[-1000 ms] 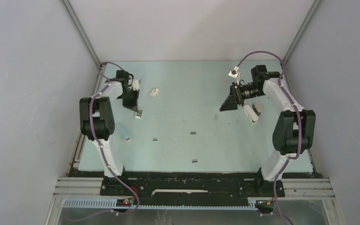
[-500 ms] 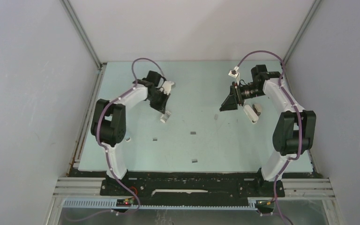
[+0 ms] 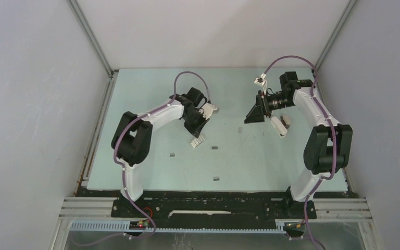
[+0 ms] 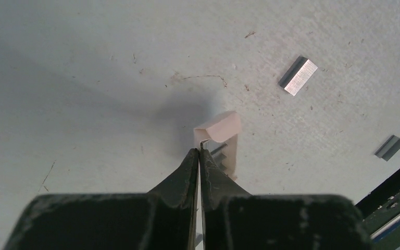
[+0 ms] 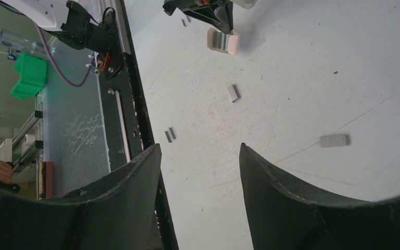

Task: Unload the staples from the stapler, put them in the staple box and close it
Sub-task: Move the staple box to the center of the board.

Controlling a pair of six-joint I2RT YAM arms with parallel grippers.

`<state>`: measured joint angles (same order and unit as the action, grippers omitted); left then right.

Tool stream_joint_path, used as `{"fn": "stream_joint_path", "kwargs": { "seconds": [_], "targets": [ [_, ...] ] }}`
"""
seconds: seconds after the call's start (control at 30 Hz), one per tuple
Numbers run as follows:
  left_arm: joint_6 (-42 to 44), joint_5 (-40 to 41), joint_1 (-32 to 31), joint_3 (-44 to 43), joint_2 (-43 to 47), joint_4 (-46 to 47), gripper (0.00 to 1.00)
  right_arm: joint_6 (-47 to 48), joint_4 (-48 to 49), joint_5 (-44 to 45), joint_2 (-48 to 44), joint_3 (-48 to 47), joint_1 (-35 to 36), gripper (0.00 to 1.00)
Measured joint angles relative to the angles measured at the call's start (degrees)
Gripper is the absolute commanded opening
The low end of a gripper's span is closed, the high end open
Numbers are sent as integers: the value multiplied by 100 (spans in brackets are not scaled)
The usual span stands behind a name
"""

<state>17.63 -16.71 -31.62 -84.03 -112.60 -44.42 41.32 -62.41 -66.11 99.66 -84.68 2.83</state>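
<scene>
Even, diffuse light keeps every view bright, with a soft grey shadow on the table [image 4: 109, 104].

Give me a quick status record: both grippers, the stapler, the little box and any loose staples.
left gripper: shut, pinching a thin flap of the small pinkish box
box: open, a grey strip showing inside; seems lifted off the table
right gripper: open, empty, above the table
stapler: lying on the table beside the right arm, no gripper on it
staples: several loose strips scattered on the table
</scene>
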Motion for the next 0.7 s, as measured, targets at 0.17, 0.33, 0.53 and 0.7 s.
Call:
{"fn": "stream_joint_path", "kwargs": {
  "seconds": [0.17,0.33,0.53,0.7],
  "targets": [
    [42,125,-72,0,-2,-9,21,46,-2,0,-22,20,48,66],
    [-11,339,-74,0,0,52,22,166,-76,-2,-118,39,111,66],
    [-367,876,-4,50,409,341,22,590,-254,-4,-291,39,247,70],
    [-835,1593,227,616,1928,999,33,929,-144,431,-706,39,820,89]
  ]
}}
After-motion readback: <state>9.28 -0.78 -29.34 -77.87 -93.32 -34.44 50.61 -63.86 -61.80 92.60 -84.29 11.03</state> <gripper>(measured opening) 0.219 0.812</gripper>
